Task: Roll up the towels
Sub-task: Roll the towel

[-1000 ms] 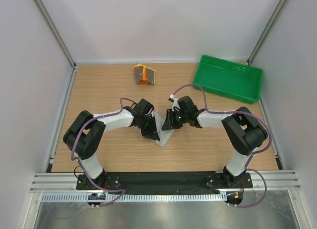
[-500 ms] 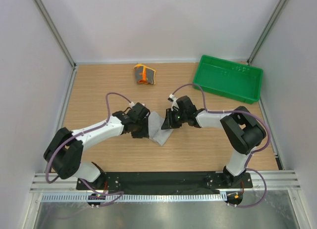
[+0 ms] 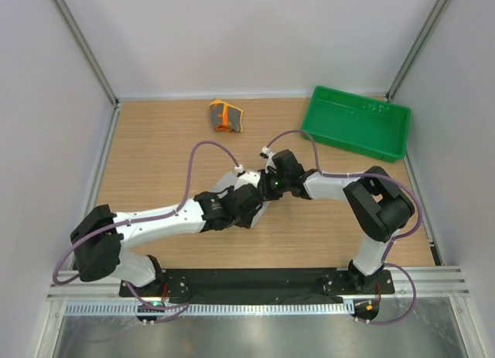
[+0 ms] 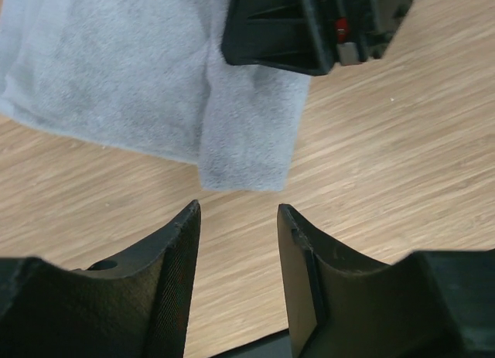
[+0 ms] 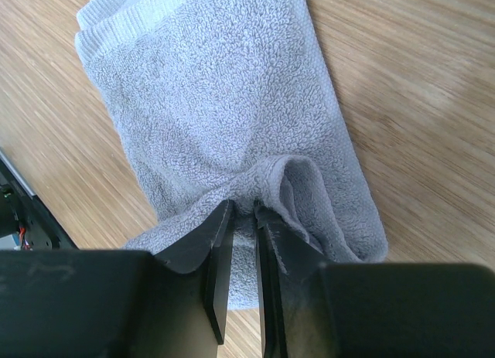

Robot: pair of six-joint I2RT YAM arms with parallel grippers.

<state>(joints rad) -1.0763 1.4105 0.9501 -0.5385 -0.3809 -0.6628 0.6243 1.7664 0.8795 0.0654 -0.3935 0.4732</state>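
Observation:
The plain grey towel (image 5: 232, 103) lies rumpled on the wooden table, and my right gripper (image 5: 244, 207) is shut on a raised fold at its near edge. My left gripper (image 4: 237, 211) stands open over bare wood just short of the towel's corner (image 4: 247, 157), with nothing between its fingers. In the top view both grippers meet at mid-table, the left gripper (image 3: 251, 203) and the right gripper (image 3: 268, 192), and they hide most of the grey towel. The orange and yellow towel (image 3: 225, 116) lies bunched at the back of the table, far from both grippers.
A green plastic tray (image 3: 356, 122) sits at the back right. Metal frame posts and white walls close in the table on three sides. The left arm stretches low across the front left of the table.
My left gripper has let go of the grey towel and opened. Its arm has lifted the gripper a little. The right gripper has kept its grip and barely moved.

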